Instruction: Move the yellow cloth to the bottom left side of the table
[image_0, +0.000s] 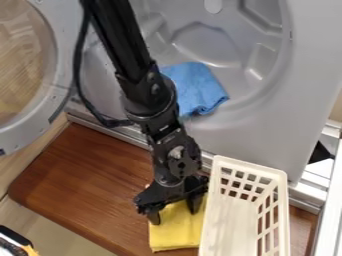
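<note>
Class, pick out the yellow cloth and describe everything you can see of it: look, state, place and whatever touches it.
The yellow cloth looks like soft fabric, plain in colour, and lies roughly flat on the brown wooden table, its lower edge nearly straight. The gripper is over its upper part, jaws apart, with yellow showing between them; whether they touch it is unclear. Its right side meets the cream-coloured basket in the view, though actual contact cannot be confirmed.
</note>
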